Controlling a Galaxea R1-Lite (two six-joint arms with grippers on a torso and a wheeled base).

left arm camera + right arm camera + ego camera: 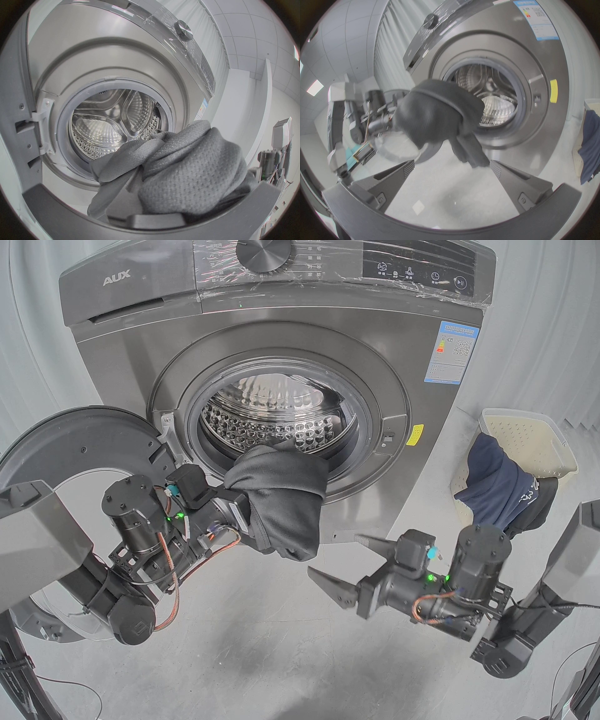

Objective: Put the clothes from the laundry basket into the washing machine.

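**Grey garment at the washer's mouth, basket not yet emptied**

A front-loading washer (312,334) stands with its door (75,440) swung wide open to the washer's left. The left pincer (240,515) is at the lower lip of the washer's opening, closed on a grey garment (284,496). The cloth bunches around the pincer. Its top edge lies just over the lip, and most of it hangs down outside, in front of the washer. The steel drum (275,409) behind it looks bare, with no clothes visible inside.

The right pincer (337,559) hangs in front of the washer, low and to its right, with its jaws spread wide and nothing between them.

A pale laundry basket (531,437) sits on the floor to the washer's right. A navy garment (494,480) spills over its near rim, with a darker piece (544,496) beside it.

The task seems to be at an early stage. The first garment is at the opening but not yet inside, and at least two pieces remain in the basket.
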